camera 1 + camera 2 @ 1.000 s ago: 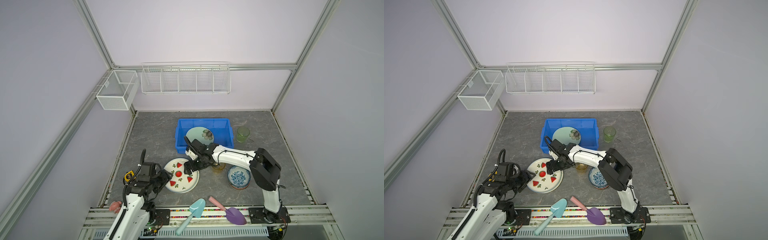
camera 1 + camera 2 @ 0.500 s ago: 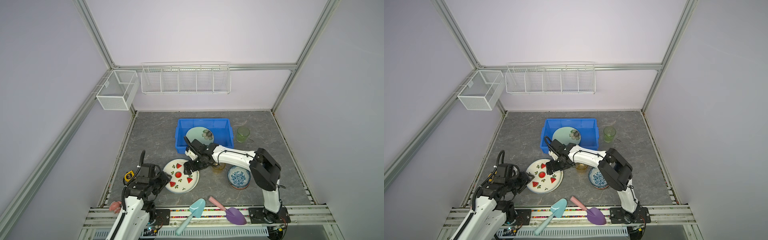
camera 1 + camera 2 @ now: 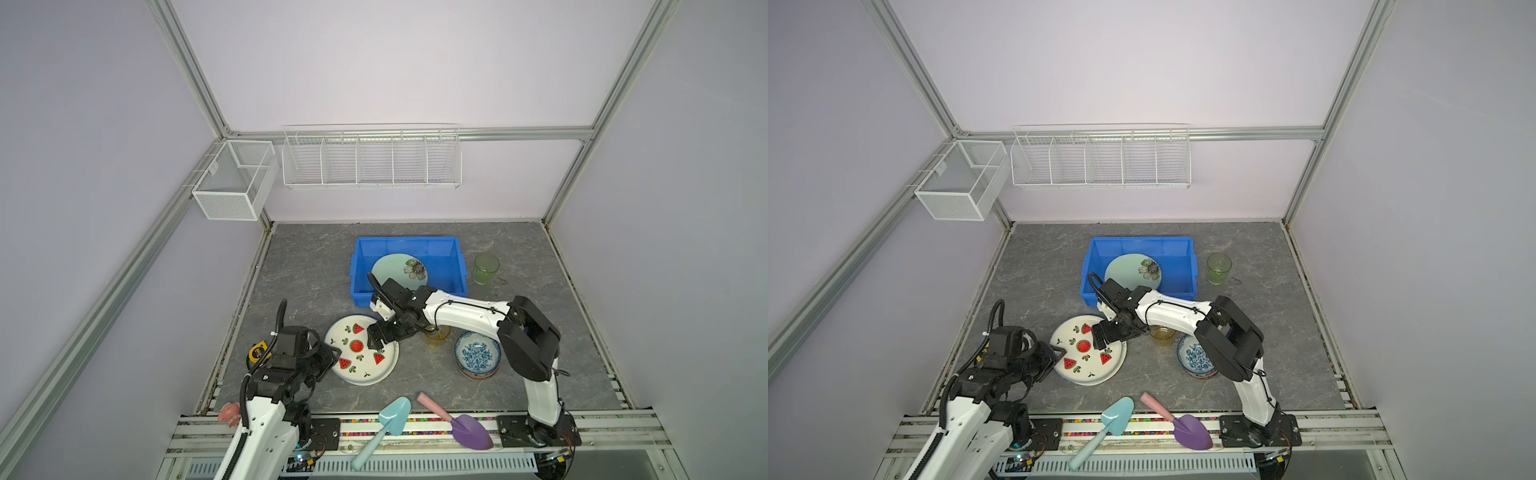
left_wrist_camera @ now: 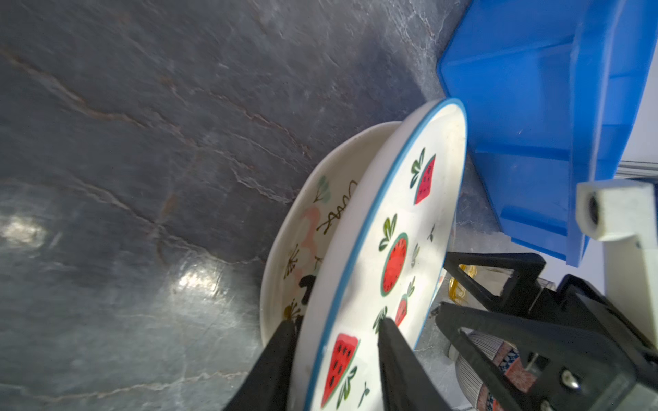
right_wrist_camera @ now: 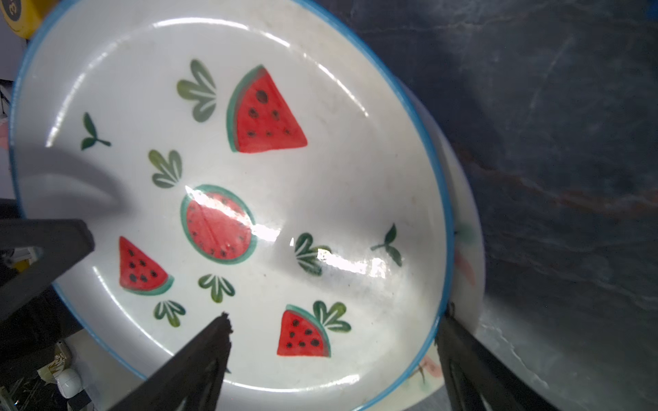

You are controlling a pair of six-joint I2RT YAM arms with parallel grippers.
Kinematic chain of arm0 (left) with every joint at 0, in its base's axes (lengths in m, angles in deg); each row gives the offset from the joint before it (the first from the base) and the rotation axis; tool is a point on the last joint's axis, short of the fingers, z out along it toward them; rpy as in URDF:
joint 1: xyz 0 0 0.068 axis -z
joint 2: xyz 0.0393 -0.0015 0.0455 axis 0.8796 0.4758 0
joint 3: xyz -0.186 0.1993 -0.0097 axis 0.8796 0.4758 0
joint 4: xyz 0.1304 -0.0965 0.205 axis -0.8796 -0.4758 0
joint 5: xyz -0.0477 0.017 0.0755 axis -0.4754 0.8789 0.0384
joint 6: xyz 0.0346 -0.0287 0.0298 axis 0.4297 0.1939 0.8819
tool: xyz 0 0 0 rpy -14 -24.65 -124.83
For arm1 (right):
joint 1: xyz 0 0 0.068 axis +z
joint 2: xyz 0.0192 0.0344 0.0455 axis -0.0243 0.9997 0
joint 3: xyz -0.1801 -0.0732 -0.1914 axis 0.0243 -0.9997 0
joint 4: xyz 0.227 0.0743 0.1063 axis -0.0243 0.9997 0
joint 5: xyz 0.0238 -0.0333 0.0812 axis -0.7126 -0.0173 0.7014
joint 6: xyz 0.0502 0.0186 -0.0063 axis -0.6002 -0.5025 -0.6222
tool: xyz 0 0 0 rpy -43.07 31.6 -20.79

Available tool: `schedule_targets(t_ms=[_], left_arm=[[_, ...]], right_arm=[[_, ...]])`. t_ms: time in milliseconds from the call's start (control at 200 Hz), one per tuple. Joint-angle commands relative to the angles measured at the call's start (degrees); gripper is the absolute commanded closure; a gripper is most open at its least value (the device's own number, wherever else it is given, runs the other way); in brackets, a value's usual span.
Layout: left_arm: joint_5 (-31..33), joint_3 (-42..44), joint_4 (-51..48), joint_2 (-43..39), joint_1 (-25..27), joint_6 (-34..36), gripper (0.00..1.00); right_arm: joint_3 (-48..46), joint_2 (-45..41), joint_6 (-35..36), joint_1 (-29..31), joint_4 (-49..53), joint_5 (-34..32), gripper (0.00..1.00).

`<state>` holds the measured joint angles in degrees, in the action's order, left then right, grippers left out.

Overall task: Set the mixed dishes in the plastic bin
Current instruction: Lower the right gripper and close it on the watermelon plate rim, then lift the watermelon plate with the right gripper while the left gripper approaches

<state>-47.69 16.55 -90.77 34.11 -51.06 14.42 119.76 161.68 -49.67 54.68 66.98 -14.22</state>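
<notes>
My left gripper (image 3: 332, 358) is lower left of centre in both top views, at the left rim of the white round watermelon-print plate (image 3: 360, 350). In the left wrist view one finger (image 4: 277, 363) is behind that rim, wedged between it and the cream scribbled round plate (image 4: 306, 227) underneath. The other finger lies on the printed face. The finger bases are cut off by the frame edge, and I can't tell whether I'm pinching the rim or only bracketing it. The watermelon plate sits askew, with its edge raised off the cream one near my finger.

My right gripper (image 3: 376, 337) reaches in from the right to the plate's upper right rim, with its jaws spread wide and nothing gripped. One finger is over the plate face and the other is outside the rim.

The cream plate is mostly covered and shows only as a sliver along the lower edge in the top views.

The bright blue rectangular plastic bin (image 3: 446, 249) is above centre on the grey marbled tabletop (image 3: 316, 270). It holds the pale green floral round plate (image 3: 395, 266), whose lower edge is hidden by my right wrist. The green glass tumbler (image 3: 485, 269) stands just right of the bin, outside it. The amber glass tumbler (image 3: 437, 336) is partly hidden behind my right forearm. To its right the blue-white patterned bowl (image 3: 478, 353) is stacked on another bowl, of which only the rim shows. The yellow tape measure (image 3: 258, 351) is half hidden by my left arm. A pinkish round thing (image 3: 229, 411) at lower left is mostly covered, and I can't identify it.
</notes>
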Motion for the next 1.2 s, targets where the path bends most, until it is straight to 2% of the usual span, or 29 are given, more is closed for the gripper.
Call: schedule_targets(t_ms=[0, 150, 490, 670, 975, 1195], left_arm=[[-3.5, -2.7, 4.0, -0.9, 0.3, -1.3, 0.66], [-3.4, -2.8, 3.8, -1.0, 0.3, -1.2, 0.71], [-3.4, -4.0, 2.8, -1.9, 0.3, -0.8, 0.93], [-3.5, -5.2, 1.9, -2.0, 0.3, 0.2, 0.99], [-3.8, -8.0, -0.9, -3.6, 0.3, 2.2, 1.0], [-5.5, -10.0, -2.2, -3.7, 0.3, 3.8, 1.0]], right_arm=[[1.3, 1.0, 0.8, 1.2, -1.2, 3.7, 0.08], [1.5, 1.0, 0.9, 1.2, -1.0, 3.6, 0.08], [2.5, 0.7, 1.2, 1.3, 0.0, 3.2, 0.08], [3.7, 0.1, 1.8, 1.2, 1.5, 2.5, 0.08], [6.9, -4.6, 3.9, 0.5, 7.4, -0.1, 0.09], [6.8, -11.2, 4.8, -2.7, 10.4, 2.0, 0.09]])
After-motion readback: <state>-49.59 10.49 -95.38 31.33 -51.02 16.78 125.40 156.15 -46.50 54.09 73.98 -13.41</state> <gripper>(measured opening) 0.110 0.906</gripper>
